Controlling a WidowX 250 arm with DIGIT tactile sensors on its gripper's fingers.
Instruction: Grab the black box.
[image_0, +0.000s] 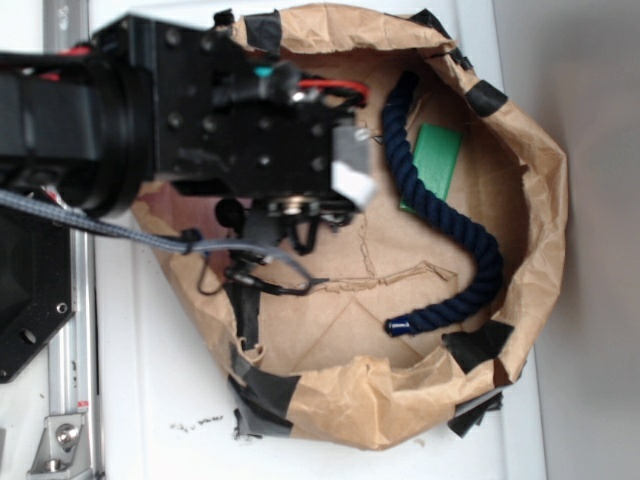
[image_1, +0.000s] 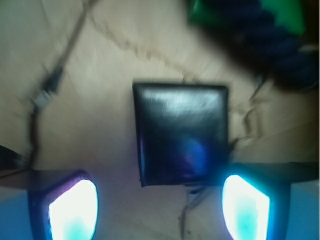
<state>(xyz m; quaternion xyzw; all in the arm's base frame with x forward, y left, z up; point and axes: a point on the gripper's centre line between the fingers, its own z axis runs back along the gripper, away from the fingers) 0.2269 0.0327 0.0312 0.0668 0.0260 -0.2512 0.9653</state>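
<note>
Two fingertip pads (image_1: 74, 210) frame the lower edge of my wrist view, glowing white-cyan and standing wide apart; my claw (image_1: 159, 210) is spread open and holds nothing. The black box (image_1: 182, 132) lies on the paper directly ahead of the gap between the pads. Its near edge reaches down to the level of the pad tops, with its right corner just beside the right pad. Whether that corner touches the pad cannot be determined from the blurred view.

Box description: flat, nearly square, glossy black, with rounded edges. A pale sheen crosses its upper part and a blue reflection sits low on its face. It rests flat, sides roughly square to my view.

Beyond the box, at upper right, the dark navy rope (image_1: 272, 47) crosses over the green block (image_1: 287, 15).

In the exterior view my arm (image_0: 200, 110) hangs over the left part of the brown paper nest (image_0: 530, 180), whose rim is patched with black tape (image_0: 485, 98). My body hides the box there. The rope (image_0: 450, 215) curves down the right side of the nest, and the green block (image_0: 438, 160) lies just beside its upper bend.
</note>
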